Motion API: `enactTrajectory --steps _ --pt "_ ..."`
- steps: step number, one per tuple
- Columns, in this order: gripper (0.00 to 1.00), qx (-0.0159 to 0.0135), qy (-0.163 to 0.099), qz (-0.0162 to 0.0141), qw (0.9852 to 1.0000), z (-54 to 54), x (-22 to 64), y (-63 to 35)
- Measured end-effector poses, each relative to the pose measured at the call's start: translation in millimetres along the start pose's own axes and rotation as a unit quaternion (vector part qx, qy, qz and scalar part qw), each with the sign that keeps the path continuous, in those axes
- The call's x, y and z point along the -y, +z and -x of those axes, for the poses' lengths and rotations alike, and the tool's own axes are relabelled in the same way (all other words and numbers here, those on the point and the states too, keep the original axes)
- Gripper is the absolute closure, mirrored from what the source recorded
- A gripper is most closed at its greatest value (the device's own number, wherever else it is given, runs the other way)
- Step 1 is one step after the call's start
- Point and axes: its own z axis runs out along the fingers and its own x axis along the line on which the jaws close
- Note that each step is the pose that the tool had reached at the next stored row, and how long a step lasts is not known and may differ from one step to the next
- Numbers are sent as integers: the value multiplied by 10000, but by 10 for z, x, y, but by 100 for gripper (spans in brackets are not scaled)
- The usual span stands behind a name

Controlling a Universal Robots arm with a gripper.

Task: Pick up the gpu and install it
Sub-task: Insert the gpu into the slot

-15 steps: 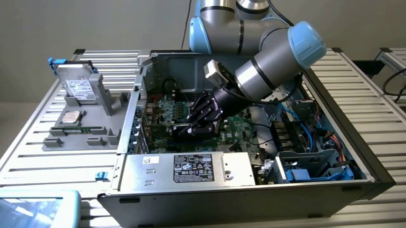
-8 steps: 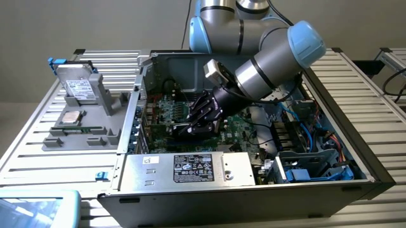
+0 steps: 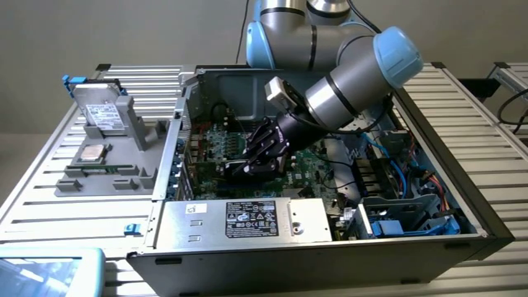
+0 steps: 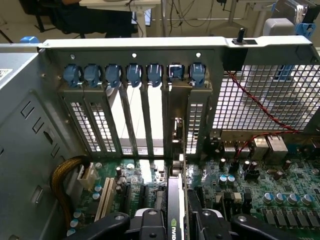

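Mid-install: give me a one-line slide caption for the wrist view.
Gripper holds the gpu edge-on over the motherboard, its bracket lined up at the rear slot panel.

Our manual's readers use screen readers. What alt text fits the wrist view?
The gripper clamps the gpu edge-on, upright over the green motherboard, its metal bracket at the rear slot openings of the computer case. A row of blue clips runs above those slots.

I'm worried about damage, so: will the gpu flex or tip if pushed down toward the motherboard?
Probably stiff: the gpu stands edge-on between the fingers without sagging. Its thin metal bracket looks bendable if it catches the case's rear slots. Thin and upright, it may tilt.
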Motion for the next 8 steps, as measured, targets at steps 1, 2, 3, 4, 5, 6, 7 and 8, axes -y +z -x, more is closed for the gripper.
enactTrajectory --steps 1,2,3,4,5,6,7,8 --pt "72 0 1 0 10000 2 0 0" --pt "72 -1 1 0 10000 3 0 0" --pt "72 -1 1 0 10000 3 0 1" --pt "72 -1 2 0 10000 3 0 1" --pt "72 -2 2 0 10000 3 0 1" --pt "72 -1 2 0 10000 3 0 1" --pt "72 -1 1 0 10000 3 0 1" --pt "72 -1 1 0 10000 3 1 1"
